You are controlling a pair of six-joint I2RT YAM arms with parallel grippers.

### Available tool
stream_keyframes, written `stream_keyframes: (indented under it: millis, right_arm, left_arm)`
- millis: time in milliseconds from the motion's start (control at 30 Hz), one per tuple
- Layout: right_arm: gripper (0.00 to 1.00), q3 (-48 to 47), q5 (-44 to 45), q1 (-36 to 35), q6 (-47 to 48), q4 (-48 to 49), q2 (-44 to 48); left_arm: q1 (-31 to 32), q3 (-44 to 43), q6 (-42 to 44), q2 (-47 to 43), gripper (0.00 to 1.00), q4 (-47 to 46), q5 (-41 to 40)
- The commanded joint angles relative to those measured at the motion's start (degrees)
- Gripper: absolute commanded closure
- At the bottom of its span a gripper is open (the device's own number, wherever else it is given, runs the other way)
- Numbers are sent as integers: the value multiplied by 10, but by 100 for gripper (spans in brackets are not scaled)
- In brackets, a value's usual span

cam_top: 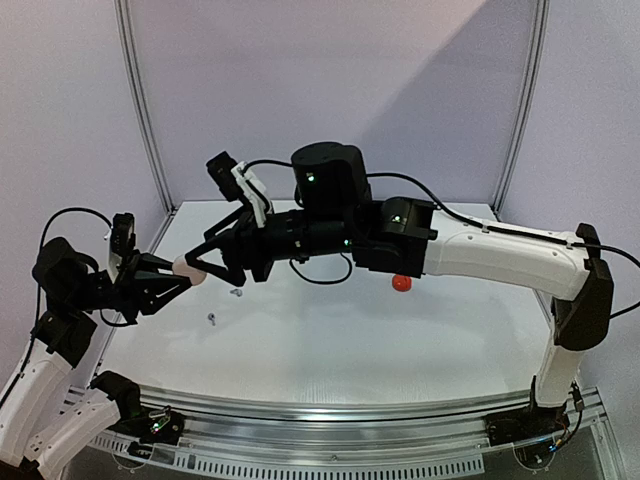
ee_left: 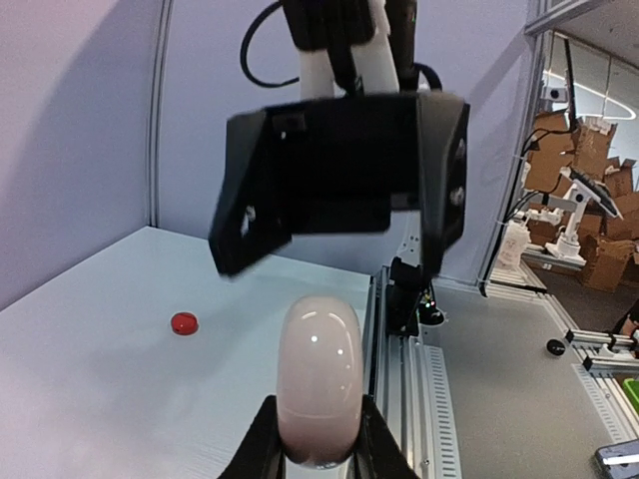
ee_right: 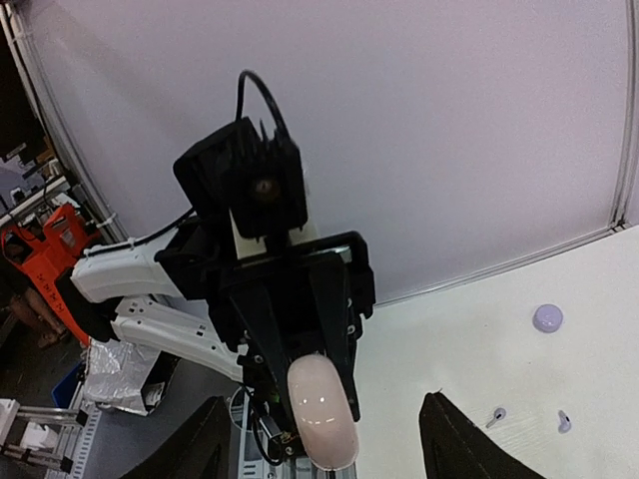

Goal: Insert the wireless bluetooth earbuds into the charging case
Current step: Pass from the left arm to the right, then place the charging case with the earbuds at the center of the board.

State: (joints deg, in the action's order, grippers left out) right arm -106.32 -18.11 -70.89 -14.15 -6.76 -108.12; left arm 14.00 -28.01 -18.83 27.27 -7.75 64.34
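Left hand (ee_left: 318, 446): closed on pale pink oval charging case (ee_left: 318, 364), held above table (cam_top: 330, 345), left side. Right hand (ee_right: 324, 401): open, facing case. 2 lilac-grey earbuds (cam_top: 236, 293) (cam_top: 212, 319): lying on table, below the hands.

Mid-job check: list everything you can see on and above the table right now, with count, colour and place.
glossy oval charging case: one, pale pinkish-white, held above the table's left side.
small round red case: one, red, on the table under the right arm.
small round lilac case: one, lilac, on the table, seen only in the right wrist view.
tiny stemmed earbuds: two, lilac-grey, loose on the table below the grippers.
white table: one.
left gripper: black, shut on the oval charging case.
right gripper: black, open, facing the held case.
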Motion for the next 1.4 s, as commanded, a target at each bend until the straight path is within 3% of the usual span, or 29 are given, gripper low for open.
stream_keyframes:
  millis: [0, 100, 300, 500, 600, 633, 700, 733, 767, 900, 1033, 1167, 1367]
  right_arm:
    - [44, -16, -29, -7, 17, -3, -29]
    - [57, -17, -45, -7, 1, 13, -36]
    - [73, -16, -45, -9, -11, 20, -41]
    - [100, -19, -55, -9, -15, 26, -44]
    - [100, -19, -56, -8, -15, 26, -43]
    - [100, -18, -55, -8, -15, 25, -42]
    - [100, -16, -50, -5, -17, 25, -39]
    - [100, -13, -47, -3, -19, 25, -37]
    - [100, -7, -41, 0, -25, 25, -35]
    - [100, 29, -6, 24, -50, 15, -18]
    - [100, 110, 15, 86, -122, -13, 6]
    - [100, 217, 4, 174, -239, -44, 16]
    - [100, 336, -80, 269, -340, 4, 3]
  left_arm:
    - [3, -20, -50, 4, 100, -41, 15]
    - [4, -17, -57, 5, 100, -44, 11]
    - [4, -15, -58, 6, 100, -53, 15]
    - [3, -15, -53, 1, 100, -46, 15]
    - [3, -15, -49, 1, 100, -40, 10]
    - [3, -15, -47, 1, 93, -33, 1]
    - [2, -17, -45, 0, 48, -12, -23]
    - [2, -18, -42, -1, 10, -5, -33]
    - [2, -18, -37, -1, 2, 2, -40]
    - [-3, -27, -7, -7, 1, 47, -78]
    - [-9, -47, 38, -10, 1, 144, -190]
    - [-19, -68, 81, -3, 1, 225, -333]
    - [-37, -83, 112, 30, 1, 290, -414]
